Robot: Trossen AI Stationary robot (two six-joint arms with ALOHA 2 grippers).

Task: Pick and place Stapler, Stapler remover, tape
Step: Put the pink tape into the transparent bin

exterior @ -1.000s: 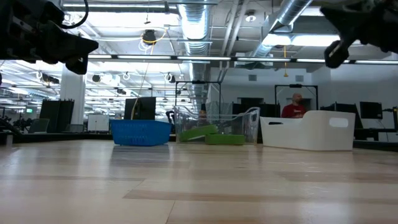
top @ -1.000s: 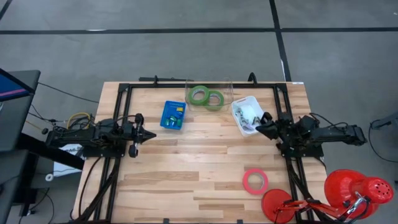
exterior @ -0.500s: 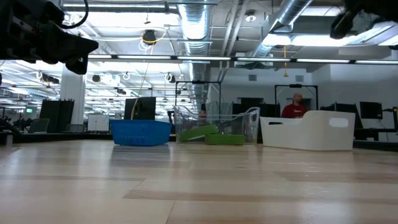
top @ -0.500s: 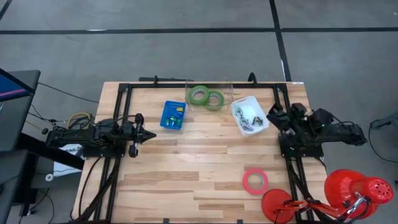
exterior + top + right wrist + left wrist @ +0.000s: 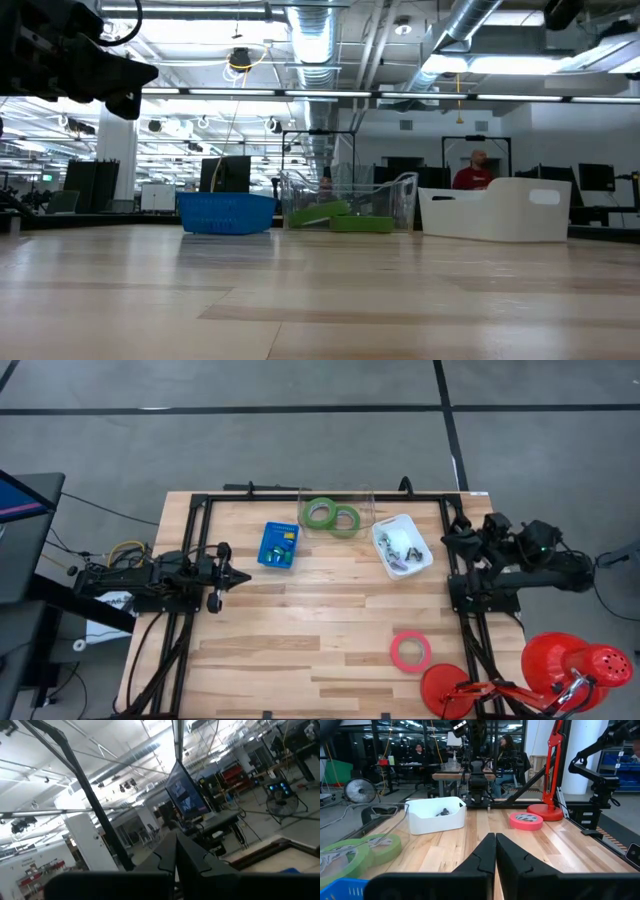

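Now, two green tape rolls [image 5: 332, 516] inside clear bin [image 5: 365, 500] at surface's [image 5: 300, 630] far edge, touching each other. Pink roll [image 5: 410, 651] flat on wood near front right, well apart. Blue basket [image 5: 279, 545] and white tray [image 5: 402, 546] flank clear bin; small items in both, probably stapler gear, too small to tell. Left claw [image 5: 243, 575] at left side, fingers together, empty. Right claw [image 5: 447, 538] raised beside white tray, fingers together, empty.

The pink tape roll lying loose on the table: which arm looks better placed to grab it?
Probably the right. The pink tape roll lies on the right gripper's side of the table; the left gripper waits far across.
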